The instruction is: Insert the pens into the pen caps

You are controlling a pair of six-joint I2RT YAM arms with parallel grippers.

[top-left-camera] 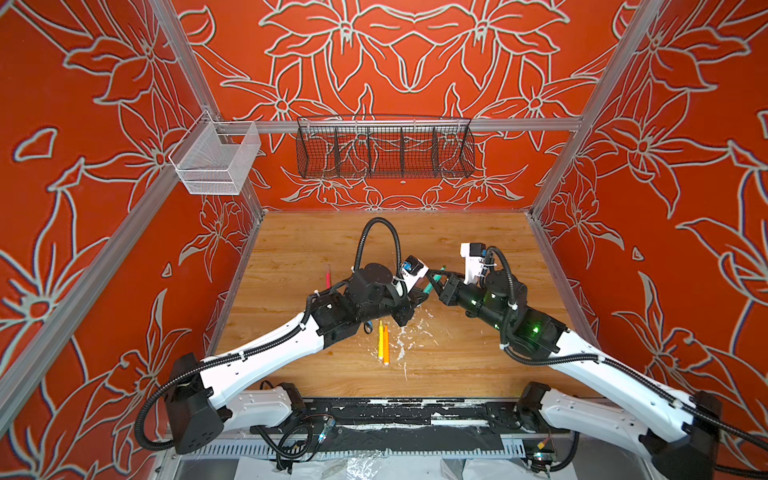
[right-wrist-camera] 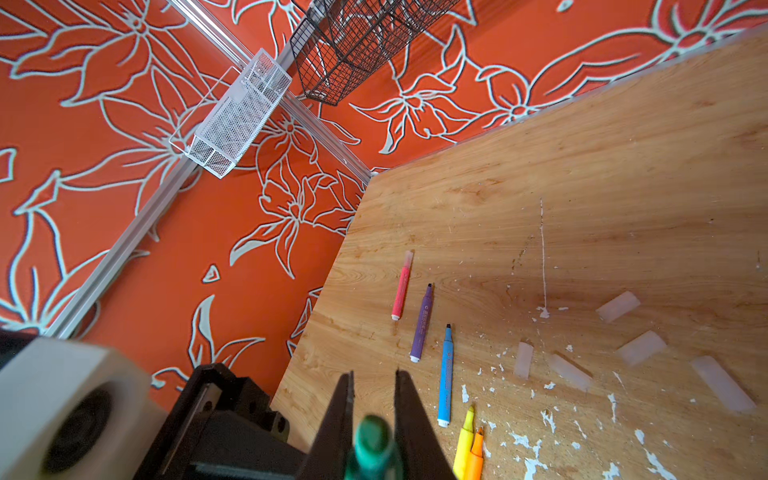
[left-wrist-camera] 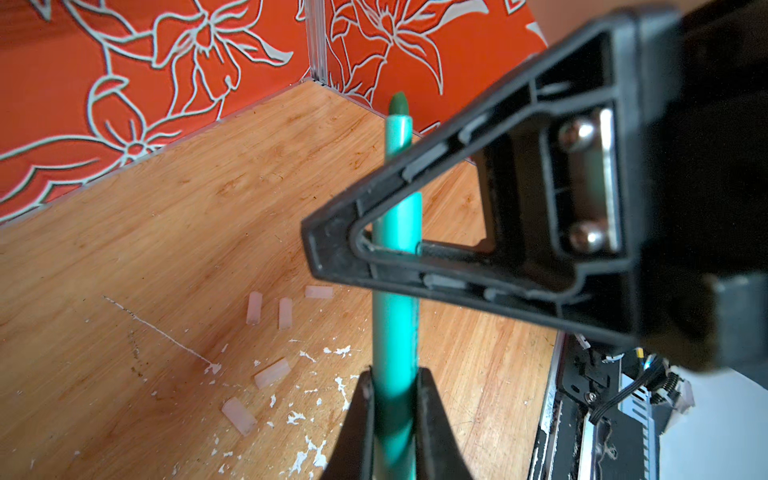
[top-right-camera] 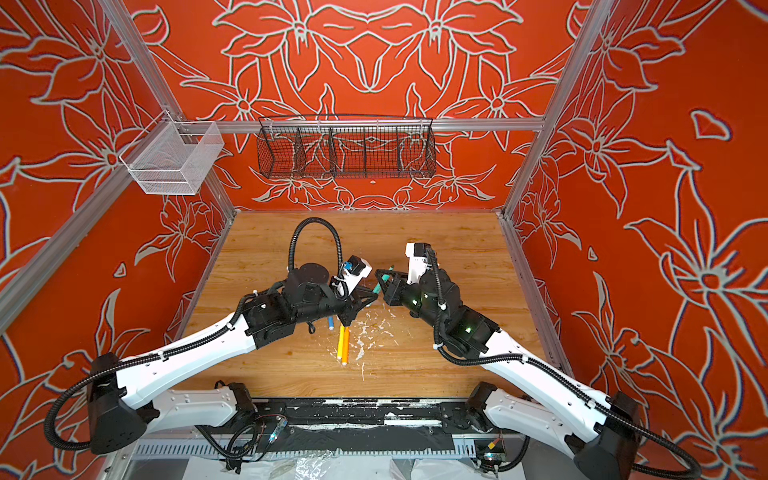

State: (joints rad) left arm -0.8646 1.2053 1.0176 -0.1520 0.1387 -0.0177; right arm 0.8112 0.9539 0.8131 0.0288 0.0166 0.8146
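**Booth and work surface.** A light wood-grain laminate tabletop floors a booth framed in grey aluminium rails. The three walls carry orange-red wallpaper printed with grey-white flower outlines. A long black wire basket with dividers hangs on the back rail, and a small white mesh basket hangs at the left corner.

White paint flecks and a thin white streak mark the middle of the board. Five short translucent plastic pen caps lie loose among the flecks, none touching another.

Above this patch the left gripper and right gripper meet — both clamped on one slim green marker pen, held above the board with its green tip bare.

On the left half lie a pink-red marker pen, a purple marker pen and a blue marker pen, in a loose row and apart. A yellow marker pen and an orange marker pen lie side by side — touching — nearer the front edge. There a black base strip, also flecked white, spans between the arm mounts.
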